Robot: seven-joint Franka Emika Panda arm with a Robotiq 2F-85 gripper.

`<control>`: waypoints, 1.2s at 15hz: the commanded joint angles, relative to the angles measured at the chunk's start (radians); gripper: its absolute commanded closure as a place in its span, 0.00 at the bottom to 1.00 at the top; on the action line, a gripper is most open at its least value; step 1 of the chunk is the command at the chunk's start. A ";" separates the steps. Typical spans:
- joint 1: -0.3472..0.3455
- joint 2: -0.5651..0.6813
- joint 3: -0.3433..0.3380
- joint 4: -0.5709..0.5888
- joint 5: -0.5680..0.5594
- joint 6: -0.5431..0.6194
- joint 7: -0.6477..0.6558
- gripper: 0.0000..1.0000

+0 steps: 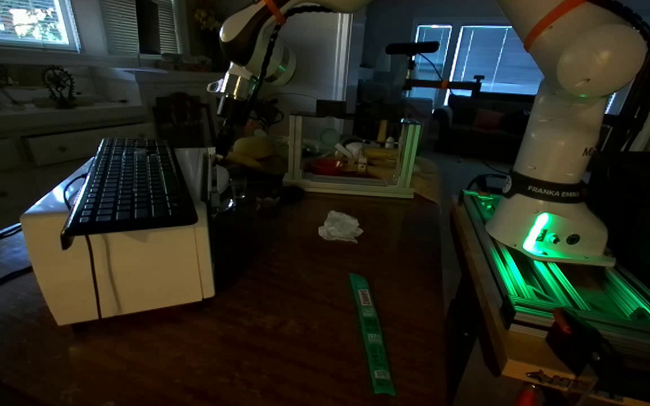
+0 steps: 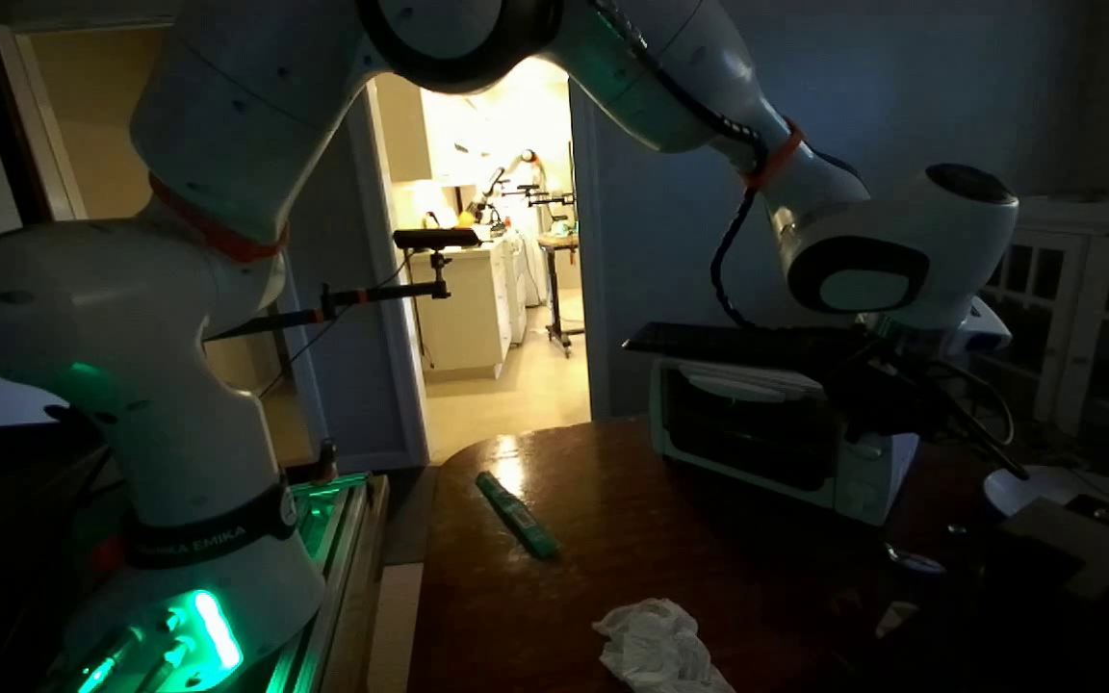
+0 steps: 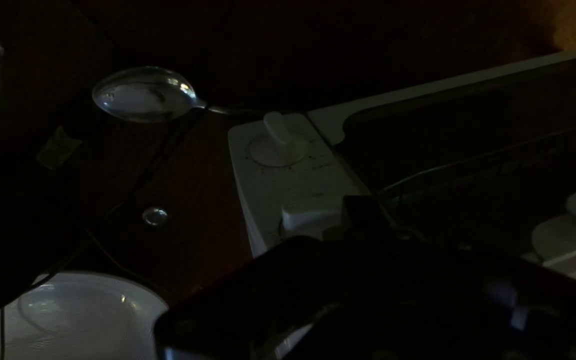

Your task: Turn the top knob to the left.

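Dimly lit, the top knob (image 3: 308, 216) sits on the front of the oven (image 3: 293, 186), partly hidden by the gripper (image 3: 334, 227). The fingers (image 3: 364, 215) are together.

Your gripper (image 1: 222, 142) is crowding the top knob (image 3: 310, 217) of the toaster oven (image 1: 144, 276), a dark finger (image 3: 363, 215) hiding the edge nearest the door (image 2: 747, 428). Beneath, the lower knob (image 3: 279, 145) is jutting out, and a spoon (image 3: 143, 95) is lying beside it. A keyboard (image 1: 133, 183) is blocking the oven's top. Before the door, the tabletop (image 1: 280, 304) is giving you open passage toward the green packet (image 1: 373, 332).
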 commanded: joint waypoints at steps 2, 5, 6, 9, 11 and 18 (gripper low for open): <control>0.018 0.016 -0.018 0.005 -0.013 -0.013 -0.001 1.00; 0.029 0.017 -0.028 0.000 -0.020 -0.003 0.009 1.00; 0.034 0.015 -0.032 -0.005 -0.022 0.011 0.015 1.00; 0.052 0.011 -0.049 -0.014 -0.028 0.053 0.031 1.00; 0.054 0.008 -0.051 -0.017 -0.027 0.060 0.038 1.00; 0.073 -0.009 -0.062 -0.047 -0.039 0.100 0.068 1.00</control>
